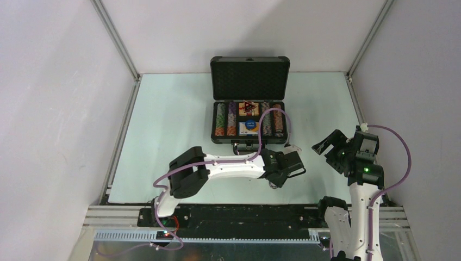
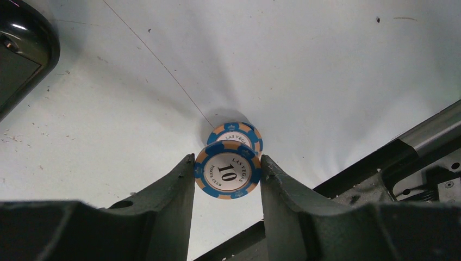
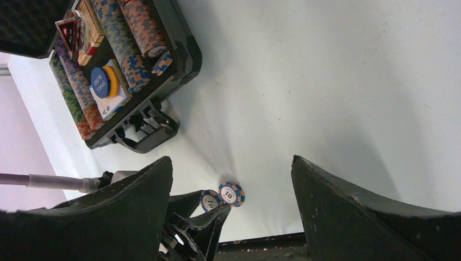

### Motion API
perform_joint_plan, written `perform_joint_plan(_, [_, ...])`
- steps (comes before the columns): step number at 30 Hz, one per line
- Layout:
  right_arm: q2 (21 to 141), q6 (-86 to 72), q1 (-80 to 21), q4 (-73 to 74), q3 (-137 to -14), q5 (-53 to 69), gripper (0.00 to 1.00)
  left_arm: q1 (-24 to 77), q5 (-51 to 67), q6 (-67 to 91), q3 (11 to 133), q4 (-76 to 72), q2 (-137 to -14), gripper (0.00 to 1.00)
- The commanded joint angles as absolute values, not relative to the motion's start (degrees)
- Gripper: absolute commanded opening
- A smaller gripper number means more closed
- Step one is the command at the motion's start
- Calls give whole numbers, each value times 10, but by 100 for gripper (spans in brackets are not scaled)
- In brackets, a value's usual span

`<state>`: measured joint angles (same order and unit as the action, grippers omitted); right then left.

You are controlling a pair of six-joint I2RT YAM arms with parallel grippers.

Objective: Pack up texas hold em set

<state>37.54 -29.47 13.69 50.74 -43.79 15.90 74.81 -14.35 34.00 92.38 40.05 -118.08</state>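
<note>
**A:** From above, what's set?
**B:** The case (image 1: 250,76) stands open at the far middle of the tabletop (image 1: 163,136). The left end effector (image 1: 293,169) is just near of it. The right end effector (image 1: 328,142) is open and empty.
**A:** Left wrist?
**B:** It grips a blue chip (image 2: 228,173) by its rim, with a second chip (image 2: 239,134) just beyond. I'd lift straight up.
**A:** Right wrist?
**B:** The chip rows (image 3: 130,54) look nearly full, so pick a gap first.
</note>
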Motion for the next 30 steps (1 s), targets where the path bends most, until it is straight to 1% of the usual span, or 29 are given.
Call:
perform_joint_plan(1, [368, -283, 134, 500, -446, 160, 83, 744, -141, 332, 943, 400, -1154, 0])
perform_joint_plan(5, [369, -283, 134, 500, -445, 160, 84, 746, -136, 333, 944, 399, -1164, 0])
perform_joint_plan(9, [370, -283, 134, 500, -445, 161, 83, 749, -130, 334, 948, 398, -1176, 3])
perform_joint_plan(24, [370, -282, 132, 499, -446, 163, 83, 756, -132, 337, 952, 397, -1205, 4])
perform_joint_plan(30, [370, -281, 131, 499, -445, 163, 83, 756, -135, 336, 953, 398, -1208, 8])
